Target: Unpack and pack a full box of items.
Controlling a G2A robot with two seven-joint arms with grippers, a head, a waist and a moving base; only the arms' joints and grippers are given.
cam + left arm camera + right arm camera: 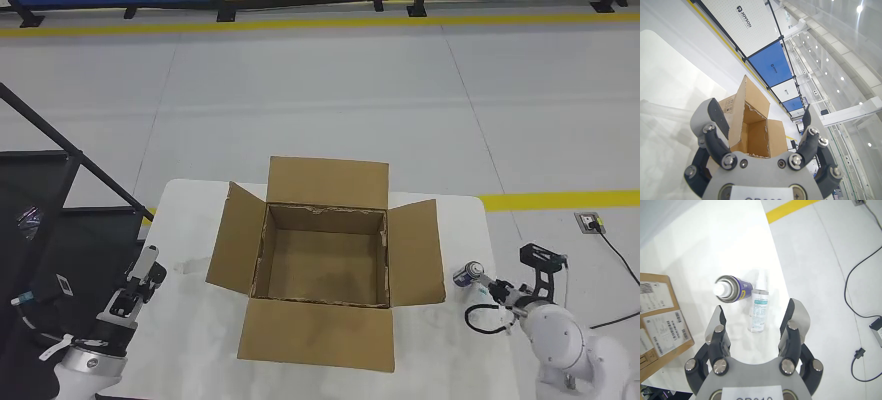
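My right gripper [755,308] spread wide over a lying bottle [758,313], spray can [730,289] just beside it, my left gripper [762,110] spread, facing the box [755,121].

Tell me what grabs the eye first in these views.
The open cardboard box dominates the middle of the white table, all four flaps spread and its inside bare. Near the table's right edge, a blue spray can stands upright beside a clear spray bottle lying flat, with the open right gripper above the bottle.
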